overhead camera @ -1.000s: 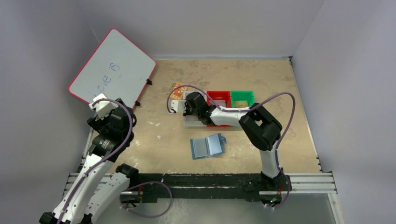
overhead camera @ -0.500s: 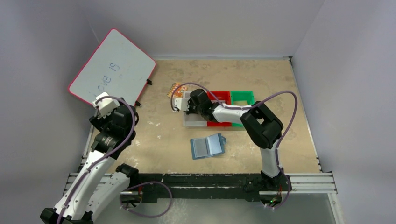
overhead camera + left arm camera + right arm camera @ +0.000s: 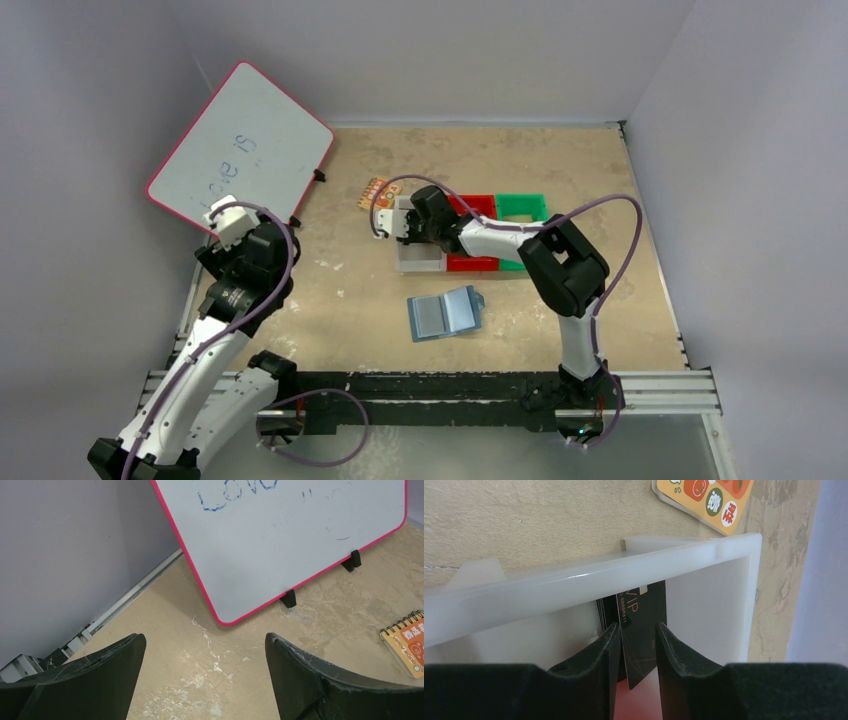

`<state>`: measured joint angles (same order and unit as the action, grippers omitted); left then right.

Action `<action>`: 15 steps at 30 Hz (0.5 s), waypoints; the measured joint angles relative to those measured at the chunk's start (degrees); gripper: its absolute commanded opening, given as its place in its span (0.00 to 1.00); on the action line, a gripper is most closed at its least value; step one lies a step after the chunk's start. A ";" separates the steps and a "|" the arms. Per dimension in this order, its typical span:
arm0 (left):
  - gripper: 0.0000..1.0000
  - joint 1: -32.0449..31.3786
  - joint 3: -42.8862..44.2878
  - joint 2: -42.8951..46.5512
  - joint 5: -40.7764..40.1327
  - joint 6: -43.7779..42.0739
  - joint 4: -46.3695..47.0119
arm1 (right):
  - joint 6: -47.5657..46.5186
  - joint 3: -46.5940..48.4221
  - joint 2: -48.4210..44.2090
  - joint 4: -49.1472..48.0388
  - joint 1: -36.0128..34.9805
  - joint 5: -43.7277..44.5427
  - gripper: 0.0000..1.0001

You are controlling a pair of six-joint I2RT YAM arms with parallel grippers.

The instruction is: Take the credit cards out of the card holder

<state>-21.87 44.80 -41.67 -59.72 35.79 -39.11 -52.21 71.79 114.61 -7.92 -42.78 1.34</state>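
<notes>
**Black cards down in the white bin (image 3: 589,577)**

Nearest, the wallet (image 3: 446,314) lies spread open mid-table, probably so its pockets face up; whether more remain inside I can't tell. At its 12 o'clock the right gripper (image 3: 638,627) lets go of a card, its fingers opening down in the white bin, likely the drop spot. Red bin (image 3: 470,264) and green bin (image 3: 520,200) sit at its 3 o'clock, contents unclear. At 9 o'clock the left gripper (image 3: 205,637) hangs wide apart, holding nothing, facing the whiteboard (image 3: 280,540).
</notes>
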 measured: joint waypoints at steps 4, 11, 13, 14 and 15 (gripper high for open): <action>0.89 0.00 0.00 -0.11 0.13 0.00 0.00 | 0.20 0.39 0.00 0.17 0.07 -0.04 0.43; 0.89 0.00 0.00 -0.96 0.15 0.00 0.00 | 0.55 0.55 0.00 0.13 0.09 -0.31 0.44; 0.89 0.00 0.02 -1.44 0.11 0.04 -0.04 | 0.74 0.55 0.00 -0.33 0.09 -0.42 0.44; 0.89 0.00 0.04 -1.60 0.09 0.09 -0.13 | 0.85 0.52 0.00 -0.59 0.09 -0.39 0.44; 0.89 0.00 0.07 -1.68 0.09 0.13 -0.33 | 0.98 0.52 0.00 -0.98 0.09 -0.26 0.45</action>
<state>-21.87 44.86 -43.35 -59.64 35.92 -39.44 -51.22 72.31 114.61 -8.91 -42.70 1.08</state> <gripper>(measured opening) 0.890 0.439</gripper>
